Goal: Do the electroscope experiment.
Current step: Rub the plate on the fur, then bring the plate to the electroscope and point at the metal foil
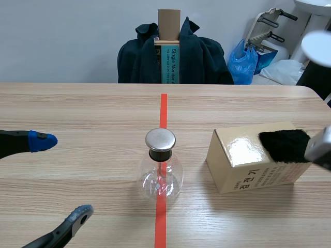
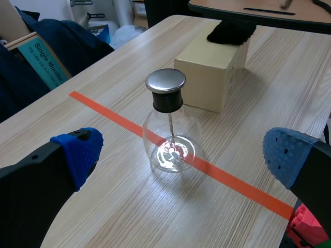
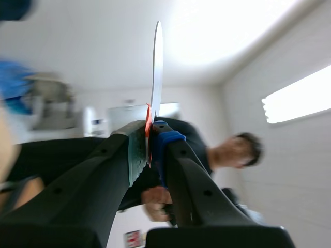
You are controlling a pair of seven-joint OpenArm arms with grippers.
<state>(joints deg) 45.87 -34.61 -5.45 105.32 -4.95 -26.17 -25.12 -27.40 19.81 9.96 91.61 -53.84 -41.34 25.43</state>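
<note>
Room: grey wall; a dark jacket (image 1: 207,57) hangs on a chair past the table's far edge.
Surface: wood-grain table (image 1: 77,113), orange-red tape line down its middle.
Electroscope (image 1: 160,170): glass flask standing upright on the tape line, mid-table; long axis vertical, metal cap (image 1: 160,139) on top, rod hanging down inside.
Box: cardboard box (image 1: 243,165) right of the flask, near but apart; black fur cloth (image 1: 283,144) on its top.
Left gripper (image 1: 64,176): fingers spread wide, gripping nothing, low at the flask's left.
Right gripper (image 3: 150,147): clamped on a thin white disc (image 3: 156,67), seen edge-on, pointing roughly level, sideways.
Edges/room: flask well in from every table edge; widest open wood at its left and far side.
</note>
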